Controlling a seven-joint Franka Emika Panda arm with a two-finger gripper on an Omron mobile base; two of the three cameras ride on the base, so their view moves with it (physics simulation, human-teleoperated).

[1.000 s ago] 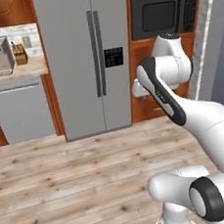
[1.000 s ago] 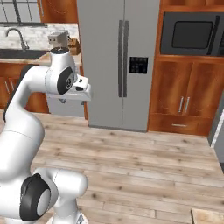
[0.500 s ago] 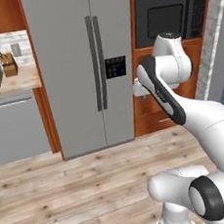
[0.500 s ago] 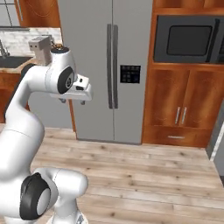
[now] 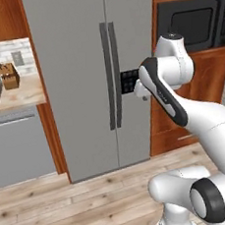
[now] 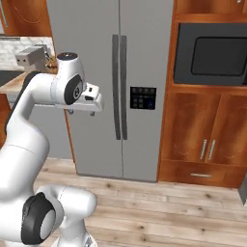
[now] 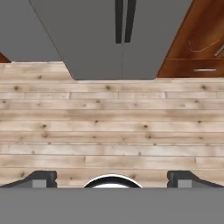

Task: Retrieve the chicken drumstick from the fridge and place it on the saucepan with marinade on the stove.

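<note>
The fridge stands straight ahead, tall and grey, with both doors shut and its dark handles meeting at the centre seam. The chicken drumstick is hidden behind the shut doors. The saucepan and the stove are out of view. My gripper hangs in front of the fridge and points down at the floor, open, with nothing between its fingertips. The hand sits at about the height of the door's dispenser panel. The fridge's lower edge shows in the hand view.
A built-in microwave over wooden cabinets stands right of the fridge. To its left are a counter with a knife block and a grey dishwasher front. Wood plank floor lies before the fridge.
The whole picture has shifted: the base has driven toward the fridge, which now looms larger and more central. The arm keeps the same pose and the gripper stays open.
</note>
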